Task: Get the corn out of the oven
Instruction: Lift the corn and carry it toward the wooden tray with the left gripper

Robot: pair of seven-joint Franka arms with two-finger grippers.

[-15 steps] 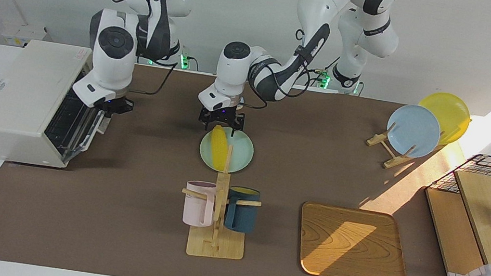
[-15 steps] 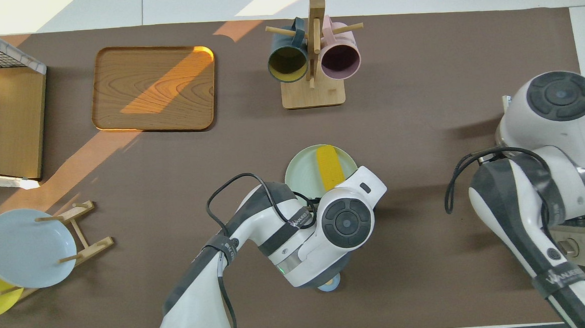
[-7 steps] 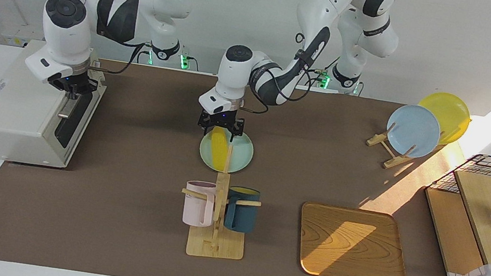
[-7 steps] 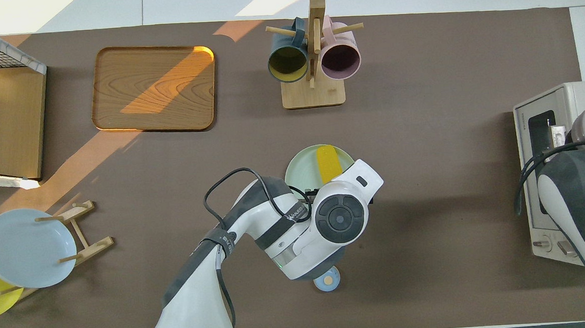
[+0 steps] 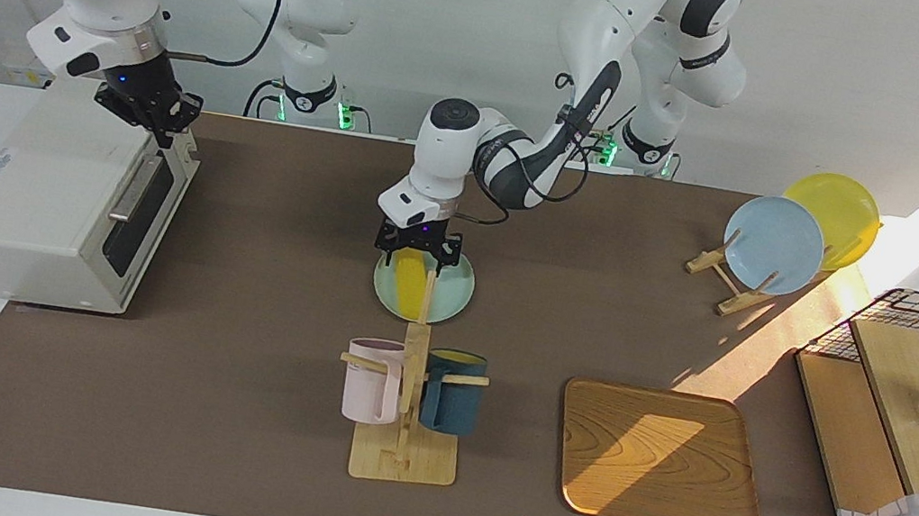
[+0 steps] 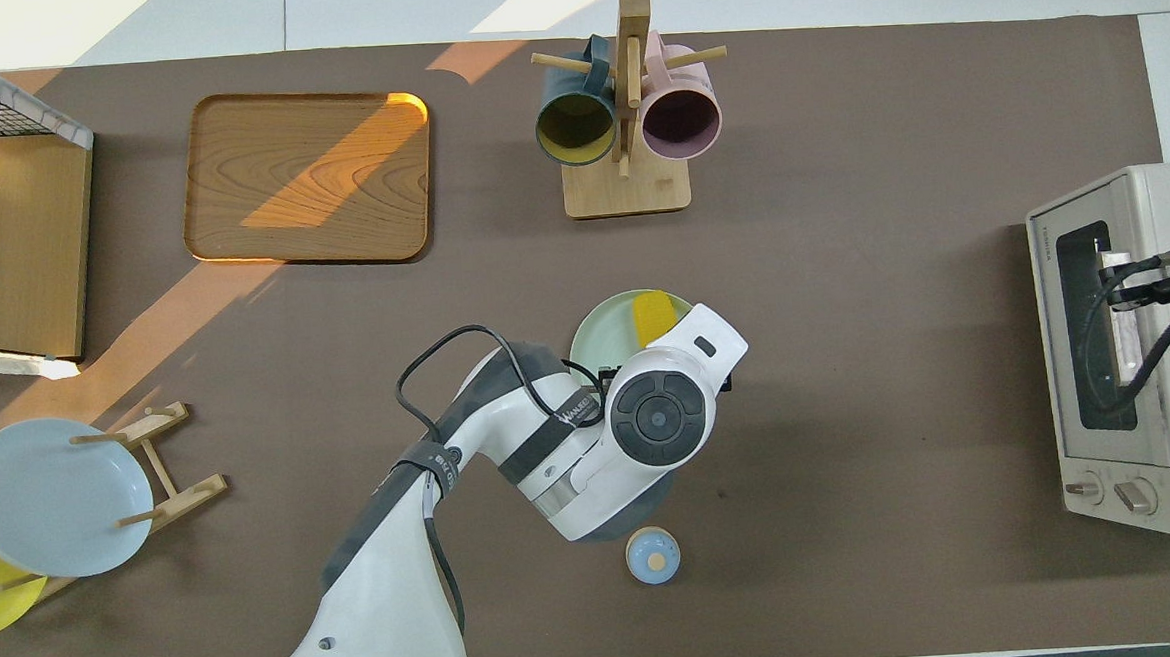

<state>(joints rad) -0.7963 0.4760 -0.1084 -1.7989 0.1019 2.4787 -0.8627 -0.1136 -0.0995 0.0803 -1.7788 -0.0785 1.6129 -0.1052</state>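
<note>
With my left hand (image 5: 415,253) spread over the corn (image 5: 411,280) on the plate (image 5: 454,294), my right hand (image 5: 155,116) hangs pressed together above the closed oven (image 5: 42,187).

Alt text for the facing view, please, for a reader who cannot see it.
The corn lies on a pale green plate mid-table, with the left gripper open right over it. The oven at the right arm's end has its door closed; the right gripper, shut, hangs above it.
</note>
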